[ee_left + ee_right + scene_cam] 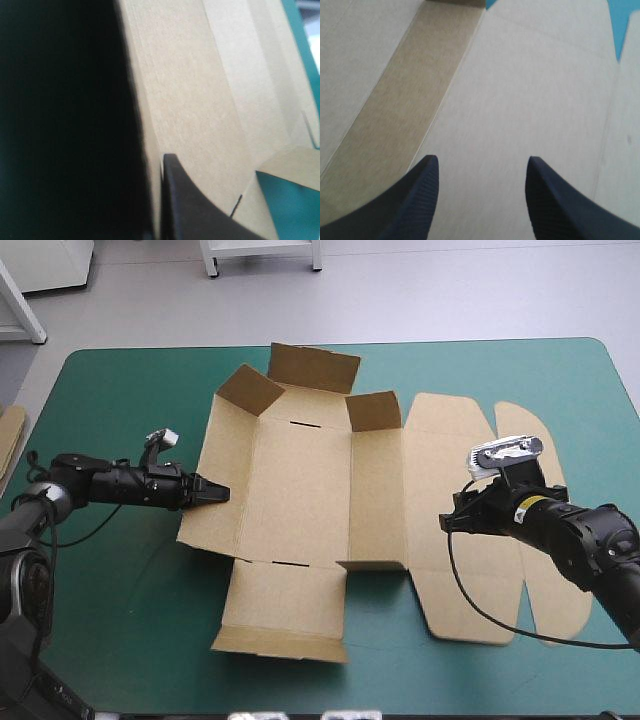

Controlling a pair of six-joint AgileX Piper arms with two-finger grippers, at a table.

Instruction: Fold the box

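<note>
Left pincer (214, 492) pinches the box (300, 480) at its nine-o'clock wall, probably to raise it; right pincer (482, 159) hovers spread over the three-o'clock lid.

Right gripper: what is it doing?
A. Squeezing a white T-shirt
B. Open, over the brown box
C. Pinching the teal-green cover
B: the right gripper stands open in its wrist view, with only the board of the box under it.
</note>
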